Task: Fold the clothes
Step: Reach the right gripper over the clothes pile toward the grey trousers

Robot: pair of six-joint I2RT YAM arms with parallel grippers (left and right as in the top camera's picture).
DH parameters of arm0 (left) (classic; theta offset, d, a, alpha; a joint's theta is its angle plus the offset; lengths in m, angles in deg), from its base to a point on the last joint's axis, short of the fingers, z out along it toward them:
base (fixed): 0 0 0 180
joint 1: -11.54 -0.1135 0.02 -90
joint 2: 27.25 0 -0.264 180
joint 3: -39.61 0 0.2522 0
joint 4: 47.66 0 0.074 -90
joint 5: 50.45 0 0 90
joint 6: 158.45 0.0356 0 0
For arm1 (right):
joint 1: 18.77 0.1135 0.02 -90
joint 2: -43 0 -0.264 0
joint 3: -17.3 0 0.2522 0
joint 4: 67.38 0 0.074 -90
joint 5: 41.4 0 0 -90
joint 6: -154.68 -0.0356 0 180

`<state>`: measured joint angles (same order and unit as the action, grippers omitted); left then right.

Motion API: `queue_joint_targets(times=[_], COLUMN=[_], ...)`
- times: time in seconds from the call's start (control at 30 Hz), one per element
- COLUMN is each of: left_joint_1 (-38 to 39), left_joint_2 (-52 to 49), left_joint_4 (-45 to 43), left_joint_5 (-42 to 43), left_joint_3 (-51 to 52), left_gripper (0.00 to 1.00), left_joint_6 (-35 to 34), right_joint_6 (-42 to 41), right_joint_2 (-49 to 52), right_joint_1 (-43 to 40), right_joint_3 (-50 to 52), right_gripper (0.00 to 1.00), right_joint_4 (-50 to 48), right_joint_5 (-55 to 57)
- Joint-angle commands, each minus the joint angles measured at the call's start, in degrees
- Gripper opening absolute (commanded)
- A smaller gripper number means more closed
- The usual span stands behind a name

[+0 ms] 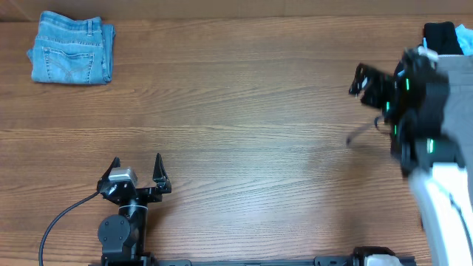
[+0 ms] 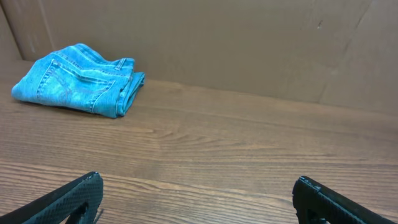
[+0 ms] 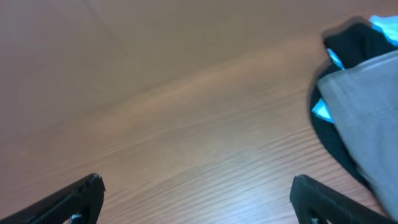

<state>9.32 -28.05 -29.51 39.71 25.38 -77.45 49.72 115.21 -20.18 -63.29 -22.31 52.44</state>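
Observation:
Folded blue jeans [image 1: 72,58] lie at the table's far left corner; they also show in the left wrist view [image 2: 78,79]. A pile of unfolded clothes [image 1: 452,52], grey, black and bright blue, sits at the far right edge and shows in the right wrist view [image 3: 364,106]. My left gripper [image 1: 137,168] is open and empty near the front left, jaws wide in its wrist view [image 2: 199,199]. My right gripper [image 1: 369,92] is open and empty above the table, just left of the pile; its jaws are spread in the wrist view [image 3: 198,198].
The wooden table [image 1: 236,118] stretches between the jeans and the pile. A cardboard wall [image 2: 249,43] stands behind the table's far edge. A black cable [image 1: 63,218] runs from the left gripper.

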Motion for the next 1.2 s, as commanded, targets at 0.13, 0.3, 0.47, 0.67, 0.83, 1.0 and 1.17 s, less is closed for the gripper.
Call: queue_joint_targets(times=[0.13,0.3,0.47,0.67,0.83,1.0,1.17], left_joint_1=[0.37,0.37,0.37,0.37,0.37,0.37,0.37], left_joint_2=[0.44,0.44,0.44,0.44,0.44,0.44,0.44], left_joint_4=[0.04,0.04,0.04,0.04,0.04,0.04,0.04], left_joint_5=[-0.57,-0.57,-0.57,-0.57,-0.57,-0.57,-0.57], left_joint_3=[0.2,0.2,0.2,0.2,0.2,0.2,0.2], left_gripper=[1.0,1.0,1.0,1.0,1.0,1.0,1.0], left_joint_6=[0.22,0.22,0.2,0.22,0.22,0.22,0.22], right_joint_6=[3.48,6.29,13.03,20.52,23.54,25.7,25.75], right_joint_2=[23.87,28.22,34.05,39.93,45.0,48.94,51.1], right_joint_1=[-5.97,-9.09,-12.81,-13.44,-13.03,-13.03,-13.03], right_joint_3=[-25.73,-26.99,-26.99,-27.02,-27.02,-26.99,-26.99], right_gripper=[1.0,1.0,1.0,1.0,1.0,1.0,0.93], right_joint_4=[15.58,13.44,13.14,11.13,8.7,7.15,6.03], right_joint_5=[3.23,5.97,15.08,21.57,28.89,30.62,30.62])
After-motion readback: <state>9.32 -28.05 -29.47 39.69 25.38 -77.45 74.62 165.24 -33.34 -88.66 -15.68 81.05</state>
